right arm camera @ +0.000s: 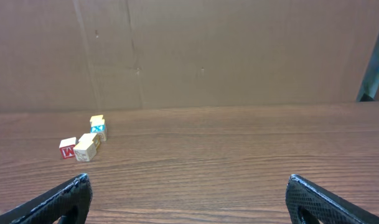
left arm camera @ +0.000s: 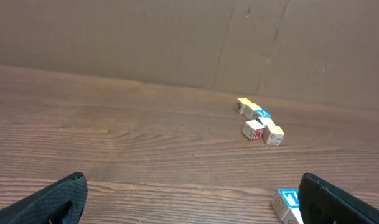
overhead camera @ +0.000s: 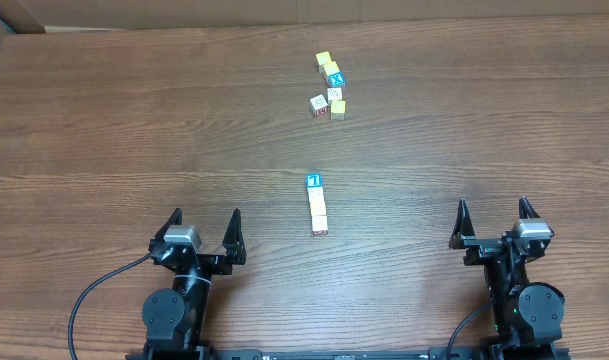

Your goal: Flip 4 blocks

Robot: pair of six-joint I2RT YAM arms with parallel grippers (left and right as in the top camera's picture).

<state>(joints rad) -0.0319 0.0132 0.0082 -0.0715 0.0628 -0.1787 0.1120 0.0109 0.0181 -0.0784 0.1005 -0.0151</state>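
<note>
Four small blocks (overhead camera: 317, 205) lie touching in a short straight row in the middle of the counter (overhead camera: 134, 130). The blue block (overhead camera: 313, 181), white letter up, sits farthest. Two cream blocks (overhead camera: 316, 197) follow, and the reddish block (overhead camera: 320, 229) lies nearest.

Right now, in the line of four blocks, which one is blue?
The block at the line's far end, nearest the loose pile: blue top with a white letter. The other three look cream or reddish.

The left gripper (left arm camera: 192, 208) hangs wide open over the wooden table (left arm camera: 114, 137). The blue-faced block (left arm camera: 289, 198) lies off to the right of its fingers (left arm camera: 338, 202). Beyond that block, well apart, a cluster of small cubes (left arm camera: 259, 121) sits before a cardboard wall (left arm camera: 145, 43).
</note>
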